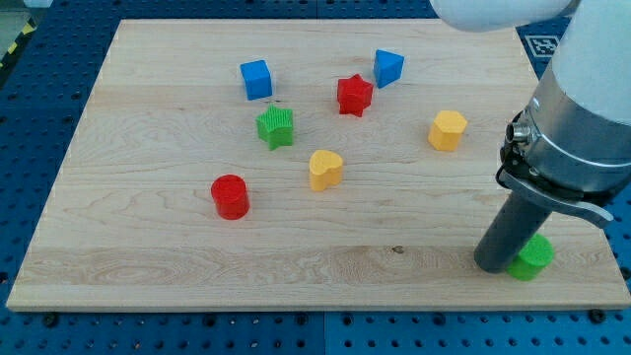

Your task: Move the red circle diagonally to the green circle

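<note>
Lower right of frame: my tip (493, 264) touching green circle (533, 256), no fingers, just rod; red circle (230, 195) far off left-centre, slightly higher; push must run rightward-down diagonal

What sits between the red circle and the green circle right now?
Camera view: bare wooden board and my rod between the red circle and the green circle. The yellow heart sits just above that line. My tip rests against the green circle's left side.

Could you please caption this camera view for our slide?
My tip beside the green circle; red circle far left.
</note>
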